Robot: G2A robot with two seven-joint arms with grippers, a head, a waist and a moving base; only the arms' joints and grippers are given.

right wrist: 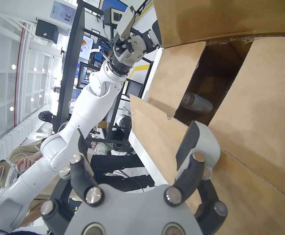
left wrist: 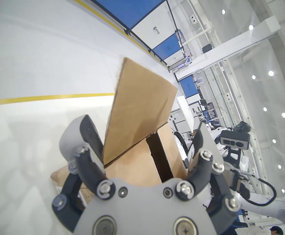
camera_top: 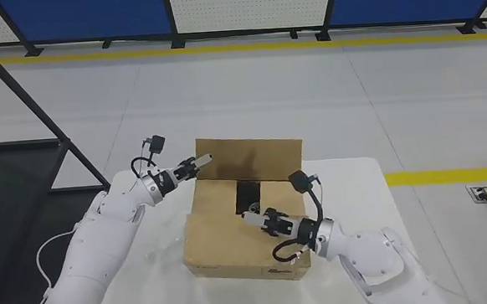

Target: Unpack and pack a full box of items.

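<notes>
A cardboard box (camera_top: pixel 232 241) stands in the middle of the white table. Its back flap (camera_top: pixel 248 157) is raised upright; the top flaps leave a dark gap (camera_top: pixel 248 194). My left gripper (camera_top: pixel 200 161) is at the back left corner of the box, open, with the raised flap (left wrist: pixel 138 111) rising between its fingers (left wrist: pixel 91 138) and close against one of them. My right gripper (camera_top: pixel 252 218) hovers open over the box top beside the gap, and a flap edge (right wrist: pixel 153 126) lies between its fingers (right wrist: pixel 191 138). Inside the gap lies a dark cylindrical item (right wrist: pixel 197 103).
The white table (camera_top: pixel 355 187) has bare room to the right of the box and a narrower strip on the left. A black metal frame (camera_top: pixel 23 107) stands off the table's left side. Beyond the table is open floor with a yellow line (camera_top: pixel 446 176).
</notes>
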